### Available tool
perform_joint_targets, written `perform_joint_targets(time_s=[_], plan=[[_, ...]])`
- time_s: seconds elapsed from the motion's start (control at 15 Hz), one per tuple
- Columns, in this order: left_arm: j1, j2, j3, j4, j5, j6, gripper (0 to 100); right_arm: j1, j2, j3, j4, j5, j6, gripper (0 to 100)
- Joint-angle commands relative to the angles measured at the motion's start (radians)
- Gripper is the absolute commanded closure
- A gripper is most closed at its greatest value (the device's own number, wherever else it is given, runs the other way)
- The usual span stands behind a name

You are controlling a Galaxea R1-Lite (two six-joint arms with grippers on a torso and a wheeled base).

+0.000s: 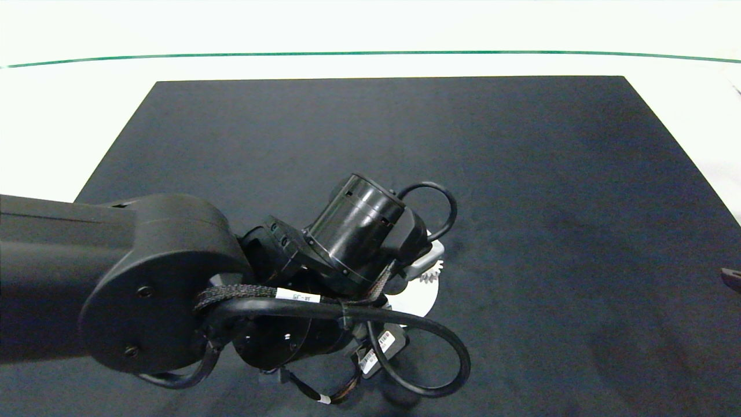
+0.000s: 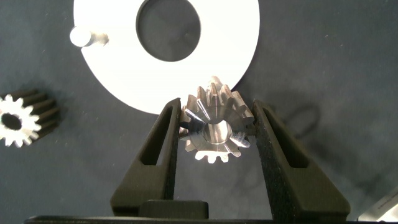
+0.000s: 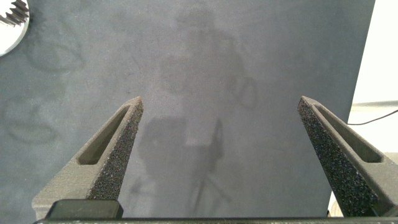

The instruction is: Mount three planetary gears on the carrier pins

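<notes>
Your left hand (image 2: 214,134) grips one gear (image 2: 214,127) between its fingers, at the disc's (image 2: 242,37) edge. Another gear (image 2: 18,118) lies on the mat beside it; one pin (image 2: 84,36) stands bare. Your right hand (image 3: 217,140) hangs wide open, holding nothing, at the bench's right edge.

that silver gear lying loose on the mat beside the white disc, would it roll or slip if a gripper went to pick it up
The loose gear lies flat on its face on the dark mat, so it probably won't roll unless tipped onto its teeth. It looks like solid shiny metal: likely stiff and heavy for its size. Smooth teeth might slip, though the left gripper holds an identical gear steadily between its jaws.
</notes>
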Motion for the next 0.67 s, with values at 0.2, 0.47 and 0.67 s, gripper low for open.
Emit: perform_joint_targets(time_s=[0.2,0.47,0.67], plan=[[-0.020,0.041,-0.040,0.003,0.001,0.002,75,0.000,-0.007,-0.002,0.002,-0.001,-0.009,0],[-0.017,0.059,-0.046,0.001,0.007,0.008,75,0.000,-0.009,-0.002,0.002,-0.001,-0.009,0],[-0.016,0.069,-0.049,0.001,0.007,0.013,75,0.000,-0.010,-0.002,0.002,-0.001,-0.009,0]])
